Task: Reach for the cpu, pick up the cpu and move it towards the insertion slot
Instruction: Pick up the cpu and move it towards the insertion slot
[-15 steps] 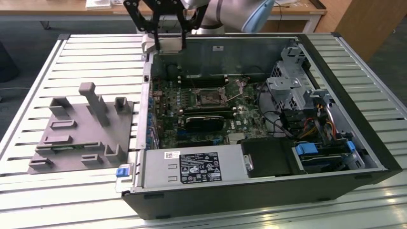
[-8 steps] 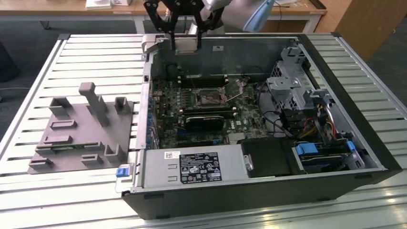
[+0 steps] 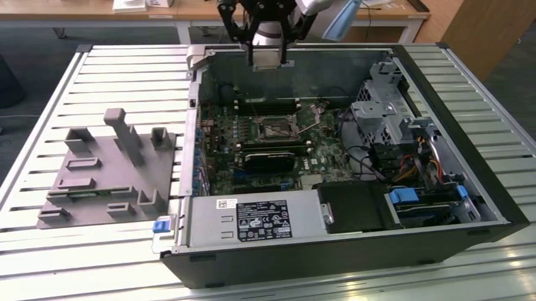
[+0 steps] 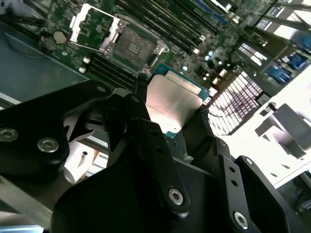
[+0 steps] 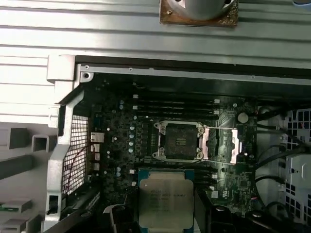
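My gripper (image 3: 270,61) hangs above the far wall of the open computer case, shut on the cpu (image 3: 269,57), a flat silvery square held by its edges. In the second wrist view the cpu (image 4: 172,104) sits between the two black fingers (image 4: 146,121), its metal top catching the light. The first wrist view shows the cpu (image 5: 165,201) with a teal rim, just short of the insertion slot (image 5: 179,141). The insertion slot (image 3: 275,130) is a square socket with a shiny frame on the green motherboard, its cover plate (image 4: 92,26) swung open beside it.
A grey plastic tray with upright pegs (image 3: 109,169) lies on the slatted table at the exterior view's left. Inside the case are a black card (image 3: 268,160), a silver power supply (image 3: 251,219), a drive cage (image 3: 385,119) and loose cables (image 3: 368,160).
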`<state>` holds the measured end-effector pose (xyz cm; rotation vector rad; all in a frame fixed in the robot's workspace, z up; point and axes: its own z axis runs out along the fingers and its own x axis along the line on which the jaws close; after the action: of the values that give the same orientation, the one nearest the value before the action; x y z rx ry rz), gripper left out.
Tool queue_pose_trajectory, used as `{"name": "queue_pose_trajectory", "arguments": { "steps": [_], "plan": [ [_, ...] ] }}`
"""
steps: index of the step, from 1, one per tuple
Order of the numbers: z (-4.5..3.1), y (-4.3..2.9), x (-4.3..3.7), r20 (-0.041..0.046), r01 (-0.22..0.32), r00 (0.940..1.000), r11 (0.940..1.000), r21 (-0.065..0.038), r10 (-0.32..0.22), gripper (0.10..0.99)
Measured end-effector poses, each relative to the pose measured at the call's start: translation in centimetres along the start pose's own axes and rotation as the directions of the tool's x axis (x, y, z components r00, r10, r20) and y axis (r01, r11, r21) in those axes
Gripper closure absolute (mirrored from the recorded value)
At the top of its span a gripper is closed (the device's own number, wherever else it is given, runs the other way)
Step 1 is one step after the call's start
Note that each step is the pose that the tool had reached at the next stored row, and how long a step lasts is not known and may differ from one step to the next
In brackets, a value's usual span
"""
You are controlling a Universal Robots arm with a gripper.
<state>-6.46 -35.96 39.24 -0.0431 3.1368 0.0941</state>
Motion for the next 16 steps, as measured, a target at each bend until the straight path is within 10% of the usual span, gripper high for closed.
{"name": "queue_pose_trajectory", "arguments": {
  "steps": [7, 16],
  "plan": [
    [0.49, 0.54, -2.43, 0.0000, 0.000, 1.0000, 1.0000, 0.000, 0.000, 0.545],
    [1.07, 2.06, -3.70, 0.0000, -0.001, 1.0000, 1.0000, 0.000, 0.001, 0.545]
  ]
}}
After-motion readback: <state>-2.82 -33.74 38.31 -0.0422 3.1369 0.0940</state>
